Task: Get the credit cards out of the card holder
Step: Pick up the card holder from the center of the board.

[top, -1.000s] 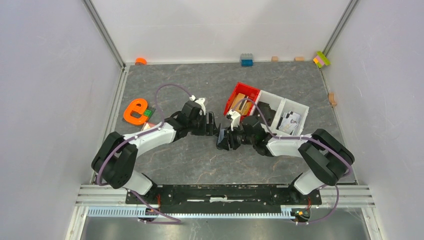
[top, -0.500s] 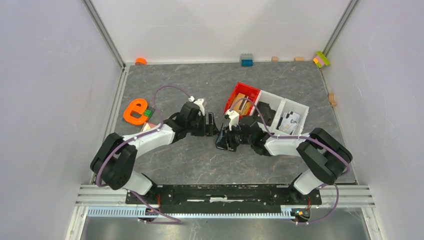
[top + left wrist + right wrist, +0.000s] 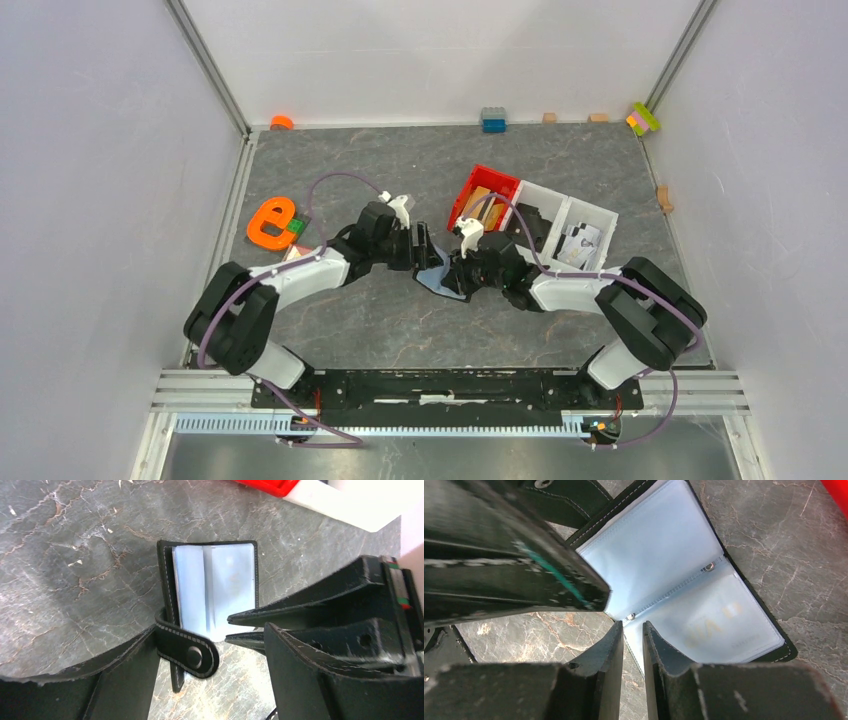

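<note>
None of the credit cards is out yet, as far as I can see: one card with faint gold letters sits inside a clear sleeve, and no loose card lies on the surface near the arms. What is done is the opening. The card holder lies unfolded and flat on the surface between the two arms, just in front of the red bin, with its pale blue sleeves facing up and its strap with the metal stud turned out to the side.

The left pincer is spread wide over the strap side of the holder; the strap rests against one finger, but nothing is pinched. The right pincer has its fingers almost pressed together at the near edge of the sleeves, close to the small rivets of the spine. Whether it already pinches the plastic or a card edge, I cannot tell.

I judge the task to be in its early part: the holder is open, but every card must still be pulled from its sleeve. Something greyish lies in the white bin; it is too small to identify.
</note>
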Controlling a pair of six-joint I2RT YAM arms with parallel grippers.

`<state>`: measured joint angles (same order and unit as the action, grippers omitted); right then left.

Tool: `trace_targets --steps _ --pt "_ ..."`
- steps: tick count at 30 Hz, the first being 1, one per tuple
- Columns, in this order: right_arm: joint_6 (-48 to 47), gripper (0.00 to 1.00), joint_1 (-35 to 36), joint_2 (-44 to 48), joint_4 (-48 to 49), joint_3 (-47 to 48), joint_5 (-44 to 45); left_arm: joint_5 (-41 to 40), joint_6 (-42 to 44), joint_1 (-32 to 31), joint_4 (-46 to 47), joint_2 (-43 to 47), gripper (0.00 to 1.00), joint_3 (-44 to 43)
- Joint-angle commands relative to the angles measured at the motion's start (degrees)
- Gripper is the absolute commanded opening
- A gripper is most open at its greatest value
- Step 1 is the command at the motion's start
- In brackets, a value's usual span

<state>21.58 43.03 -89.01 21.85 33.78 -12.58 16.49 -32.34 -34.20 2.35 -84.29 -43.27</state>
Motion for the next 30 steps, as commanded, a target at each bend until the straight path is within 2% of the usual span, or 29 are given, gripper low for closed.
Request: trace_targets --steps 1,8,10,14,23,26,28,29,30 --pt "-0.49 0.26 -0.04 -1.76 1.64 2.47 0.36 3.06 -0.69 0.08 -1.42 -4.89 0.79 -4.01" --pt "-0.67 0.26 -0.04 -0.37 1.36 1.96 2.06 0.64 -0.06 0.01 -2.05 -4.43 0.75 -4.06" --pt "-0.84 0.26 -0.13 0.79 0.96 1.57 3.23 0.2 0.09 0.09 -3.88 -4.85 0.71 -4.43" --pt "-1.28 0.26 -0.22 4.73 1.18 -0.33 5.26 0.48 -0.18 0.05 -3.84 -6.75 0.52 -4.94" --pt "-1.0 0.26 -1.26 14.09 2.29 -5.37 11.47 3.99 -1.01 0.26 -2.61 -8.7 0.39 -5.44" --pt "-0.55 0.26 -1.85 14.39 1.72 -5.39 11.79 4.57 -1.0 0.38 -2.59 -8.74 0.22 -5.34" --pt "-0.08 0.26 -2.3 14.42 1.37 -5.45 11.51 6.83 -1.16 0.61 -0.51 -9.12 0.07 -5.38" --pt "0.12 0.26 -2.52 14.54 1.3 -5.48 11.0 7.93 -1.36 0.78 0.43 -9.3 0.03 -5.35" --pt "0.33 0.26 -2.82 14.71 1.2 -5.47 10.49 9.26 -1.69 0.86 1.41 -9.16 0.02 -5.13"
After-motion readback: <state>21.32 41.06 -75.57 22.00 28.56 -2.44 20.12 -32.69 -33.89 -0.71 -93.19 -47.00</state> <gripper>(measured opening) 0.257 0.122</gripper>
